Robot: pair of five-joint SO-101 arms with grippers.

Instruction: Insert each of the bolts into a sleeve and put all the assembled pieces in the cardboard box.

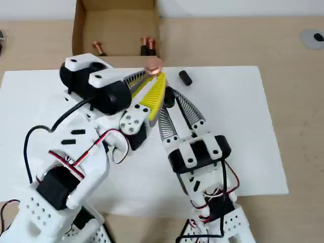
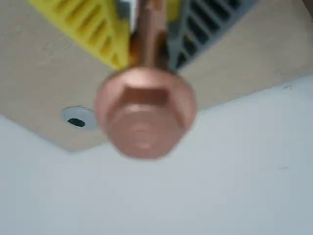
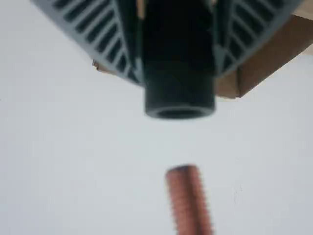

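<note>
My left gripper [image 1: 154, 74], with one yellow and one grey finger, is shut on a copper bolt [image 1: 153, 65] just in front of the cardboard box [image 1: 78, 30]. In the left wrist view the bolt's hex head [image 2: 145, 112] faces the camera and its shank sits between the fingers. My right gripper [image 1: 169, 97] is shut on a black sleeve [image 3: 178, 63], close beside the left one. The bolt's threaded tip [image 3: 188, 198] hangs a short way from the sleeve's open end, apart from it. Another black sleeve [image 1: 185, 78] lies loose on the white mat.
Inside the box lie bolts with sleeves on them [image 1: 148, 46] and one more [image 1: 98, 48]. The white mat [image 1: 238, 126] covers the wooden table. A silver disc [image 1: 313, 38] sits at the far right of the table.
</note>
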